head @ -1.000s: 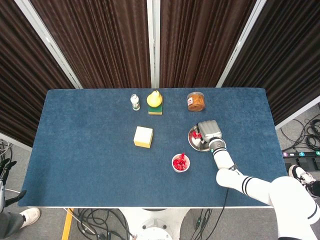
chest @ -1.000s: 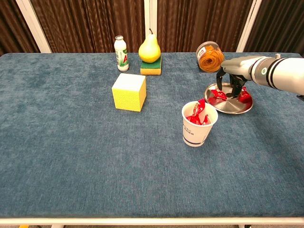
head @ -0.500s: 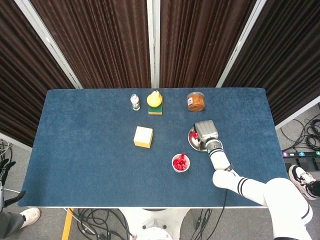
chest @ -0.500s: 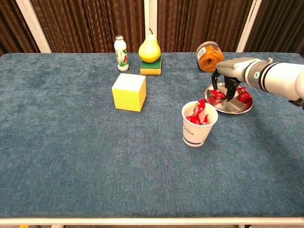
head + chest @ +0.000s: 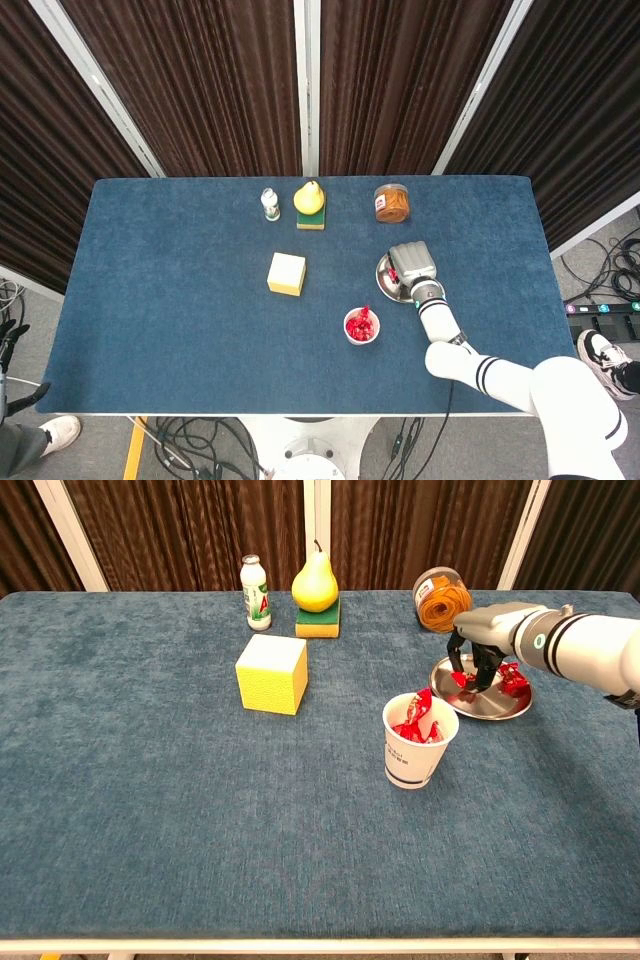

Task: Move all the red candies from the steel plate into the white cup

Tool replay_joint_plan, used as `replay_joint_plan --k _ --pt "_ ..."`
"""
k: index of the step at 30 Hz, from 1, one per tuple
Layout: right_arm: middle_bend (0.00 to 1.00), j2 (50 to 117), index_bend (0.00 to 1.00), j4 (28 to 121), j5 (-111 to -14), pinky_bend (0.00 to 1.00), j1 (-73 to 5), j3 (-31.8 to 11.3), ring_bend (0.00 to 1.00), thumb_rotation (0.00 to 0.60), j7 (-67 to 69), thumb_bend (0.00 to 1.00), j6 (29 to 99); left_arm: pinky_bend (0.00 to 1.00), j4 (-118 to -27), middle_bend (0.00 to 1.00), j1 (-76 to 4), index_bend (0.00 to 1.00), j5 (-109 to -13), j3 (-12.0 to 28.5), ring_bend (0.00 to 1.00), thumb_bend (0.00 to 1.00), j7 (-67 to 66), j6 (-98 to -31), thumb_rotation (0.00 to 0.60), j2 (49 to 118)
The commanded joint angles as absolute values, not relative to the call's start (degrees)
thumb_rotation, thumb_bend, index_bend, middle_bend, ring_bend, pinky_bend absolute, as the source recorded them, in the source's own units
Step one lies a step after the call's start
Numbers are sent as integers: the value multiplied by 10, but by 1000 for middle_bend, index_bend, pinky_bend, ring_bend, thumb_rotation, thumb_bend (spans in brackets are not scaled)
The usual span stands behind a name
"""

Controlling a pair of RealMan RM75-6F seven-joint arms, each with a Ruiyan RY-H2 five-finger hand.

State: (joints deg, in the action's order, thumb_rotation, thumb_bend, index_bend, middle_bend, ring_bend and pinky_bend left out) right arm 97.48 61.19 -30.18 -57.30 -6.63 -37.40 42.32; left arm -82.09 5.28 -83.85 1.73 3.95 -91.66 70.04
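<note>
A red candy [image 5: 463,678] is pinched by the right hand [image 5: 478,652] over the plate's [image 5: 490,710] left rim; another candy [image 5: 513,676] lies on it. The cup [image 5: 417,752], holding candies, stands nearby. Open table [image 5: 150,810] is seen leftward.

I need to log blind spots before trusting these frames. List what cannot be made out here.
- Candies left on the steel plate: the right hand covers most of it in the head view; fingers block part in the chest view.
- Left hand: outside the chest view, only partly seen at the head view's left edge.
- Bottle label: too small to read.
</note>
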Motion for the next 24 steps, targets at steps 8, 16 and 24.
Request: replay_joint_plan --k 8,16,24 --pt "1000 763 602 939 -493 1000 -493 -92 1000 600 -254 373 521 204 -834 212 54 220 -844 19 209 2 28 -926 600 692" --pt "1000 699 607 1063 -630 1000 -460 -59 1000 600 -210 371 524 205 -849 212 54 220 -850 17 210 3 16 -930 600 687" --pt "1000 748 565 1039 -632 1000 -472 -36 1000 600 -253 371 505 204 -847 212 58 220 -847 16 209 3 20 -932 600 689"
